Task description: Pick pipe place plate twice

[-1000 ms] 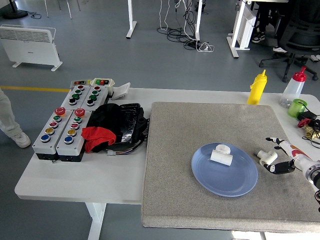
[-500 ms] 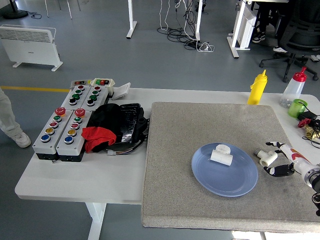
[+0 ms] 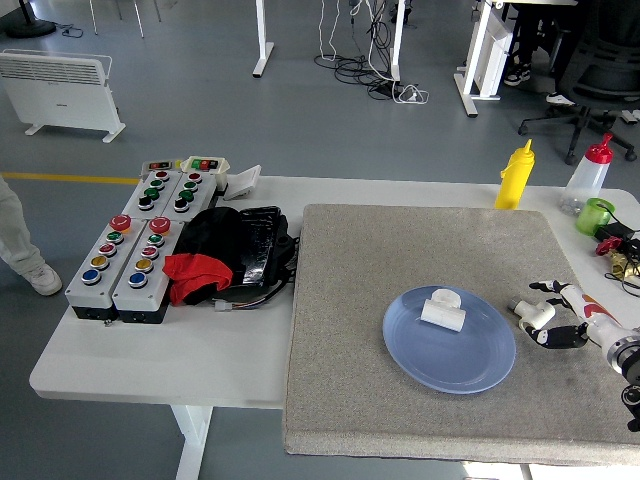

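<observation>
A blue plate (image 3: 449, 352) lies on the grey mat, with one white pipe fitting (image 3: 442, 310) resting on its far part. A second white pipe fitting (image 3: 529, 311) lies on the mat just right of the plate. My right hand (image 3: 551, 313) reaches in from the right edge, level with this second fitting. It is open, with one finger above the fitting and the thumb below it, and no firm grip shows. The left arm is out of sight.
A yellow squeeze bottle (image 3: 514, 176), a clear bottle with a red cap (image 3: 587, 176) and a green cup (image 3: 596, 215) stand at the back right. Several grey push-button boxes (image 3: 130, 255) and a black and red cloth bundle (image 3: 225, 255) lie to the left of the mat (image 3: 360, 400).
My right hand has shifted slightly and its fingers have drawn a little closer around the fitting on the mat, which nudged a bit. The plate and its fitting have not moved.
</observation>
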Controlling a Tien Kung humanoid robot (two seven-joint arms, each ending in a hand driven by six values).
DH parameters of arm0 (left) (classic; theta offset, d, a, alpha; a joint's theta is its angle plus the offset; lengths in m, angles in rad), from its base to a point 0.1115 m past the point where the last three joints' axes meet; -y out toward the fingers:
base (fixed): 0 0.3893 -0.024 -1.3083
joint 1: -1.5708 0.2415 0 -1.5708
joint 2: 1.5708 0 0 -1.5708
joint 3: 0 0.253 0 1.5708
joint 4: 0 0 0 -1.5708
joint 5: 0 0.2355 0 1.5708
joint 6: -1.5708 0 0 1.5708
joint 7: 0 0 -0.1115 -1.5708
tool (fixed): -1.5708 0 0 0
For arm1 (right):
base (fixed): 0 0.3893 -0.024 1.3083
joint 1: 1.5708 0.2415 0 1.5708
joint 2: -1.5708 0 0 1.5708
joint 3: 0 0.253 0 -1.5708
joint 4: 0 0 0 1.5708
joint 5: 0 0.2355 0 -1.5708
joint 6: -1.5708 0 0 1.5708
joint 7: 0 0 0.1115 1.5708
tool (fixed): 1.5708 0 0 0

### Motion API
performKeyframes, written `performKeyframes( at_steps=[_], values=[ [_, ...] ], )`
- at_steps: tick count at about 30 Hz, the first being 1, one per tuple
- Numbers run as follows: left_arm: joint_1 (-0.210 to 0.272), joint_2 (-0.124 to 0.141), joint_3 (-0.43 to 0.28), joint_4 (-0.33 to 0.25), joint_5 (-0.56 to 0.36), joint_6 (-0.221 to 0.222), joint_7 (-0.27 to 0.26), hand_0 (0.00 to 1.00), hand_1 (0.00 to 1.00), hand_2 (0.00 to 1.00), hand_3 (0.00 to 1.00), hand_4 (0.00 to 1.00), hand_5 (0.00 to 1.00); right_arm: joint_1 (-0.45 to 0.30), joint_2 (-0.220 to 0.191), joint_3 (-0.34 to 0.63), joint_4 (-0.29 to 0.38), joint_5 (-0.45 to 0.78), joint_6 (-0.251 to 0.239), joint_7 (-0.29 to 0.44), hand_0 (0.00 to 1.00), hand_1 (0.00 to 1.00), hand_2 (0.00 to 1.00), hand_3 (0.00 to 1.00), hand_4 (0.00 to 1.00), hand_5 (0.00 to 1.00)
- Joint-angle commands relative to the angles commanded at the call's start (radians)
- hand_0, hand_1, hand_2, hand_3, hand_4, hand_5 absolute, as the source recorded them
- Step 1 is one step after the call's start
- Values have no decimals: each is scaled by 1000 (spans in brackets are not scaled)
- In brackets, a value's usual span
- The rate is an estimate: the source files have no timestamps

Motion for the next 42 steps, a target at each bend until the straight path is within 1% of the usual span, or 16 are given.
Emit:
performKeyframes(
  at_steps=[4, 5, 6, 8, 10, 11, 16, 17, 19, 22, 23, 28, 29, 34, 36, 42],
  values=[
    [-2, 0, 20, -3, 11, 17, -26, 632, 491, 444, 645, 358, 998, 1, 2, -5, -10, 15, 8, 5, 832, 755, 793, 816, 717, 275],
    [-3, 0, 26, -4, 10, 21, -31, 637, 515, 445, 625, 354, 998, 1, 2, -6, -12, 18, 10, 5, 709, 670, 657, 751, 689, 255],
    [-3, 0, 29, -5, 9, 25, -35, 637, 515, 445, 625, 354, 998, 1, 3, -7, -13, 20, 11, 5, 709, 670, 657, 751, 689, 255],
    [-5, 0, 43, -7, -4, 53, -55, 637, 515, 445, 625, 354, 998, 2, 4, -15, -21, 23, 12, 4, 709, 670, 657, 751, 689, 255],
    [-6, 0, 50, -9, -17, 68, -64, 637, 515, 445, 625, 354, 998, 2, 6, -18, -26, 24, 9, 6, 709, 670, 657, 751, 689, 255],
    [-6, 0, 54, -9, -23, 73, -67, 641, 526, 445, 628, 324, 998, 3, 6, -19, -28, 24, 7, 7, 676, 656, 640, 739, 675, 242],
    [-7, 0, 68, -11, -50, 88, -87, 641, 526, 445, 628, 324, 998, 3, 8, -29, -40, 32, -8, 17, 676, 656, 640, 739, 675, 242],
    [-7, 0, 68, -11, -50, 88, -87, 642, 525, 444, 643, 332, 998, 3, 8, -29, -40, 32, -8, 18, 609, 609, 600, 725, 639, 217],
    [-7, 0, 72, -12, -56, 95, -94, 642, 525, 444, 643, 332, 998, 2, 8, -29, -44, 33, -21, 23, 609, 609, 600, 725, 639, 217],
    [-7, 0, 73, -12, -53, 96, -94, 642, 525, 444, 643, 332, 998, 1, 7, -29, -45, 35, -26, 25, 609, 609, 600, 725, 639, 217],
    [-7, 0, 74, -13, -49, 96, -93, 644, 530, 445, 654, 331, 998, 0, 6, -28, -46, 36, -30, 25, 485, 550, 560, 698, 610, 198],
    [-6, 0, 72, -13, -36, 99, -88, 644, 530, 445, 654, 331, 998, -6, 6, -21, -44, 42, -39, 25, 485, 550, 560, 698, 610, 198],
    [-6, 0, 72, -13, -35, 101, -87, 648, 604, 504, 656, 334, 998, -6, 5, -20, -43, 43, -40, 25, 448, 537, 554, 693, 599, 193],
    [-3, 0, 74, -13, -54, 109, -101, 648, 604, 504, 656, 334, 998, -15, 1, -3, -29, 46, -50, 25, 448, 537, 554, 693, 599, 193],
    [-2, 0, 75, -13, -62, 111, -104, 656, 618, 517, 653, 334, 998, -17, -1, 2, -24, 49, -51, 24, 429, 525, 551, 691, 598, 194],
    [4, 0, 74, -13, -75, 115, -109, 659, 626, 523, 650, 339, 998, -26, -9, 20, 12, 57, -58, 23, 414, 516, 546, 684, 585, 181]
  ],
)
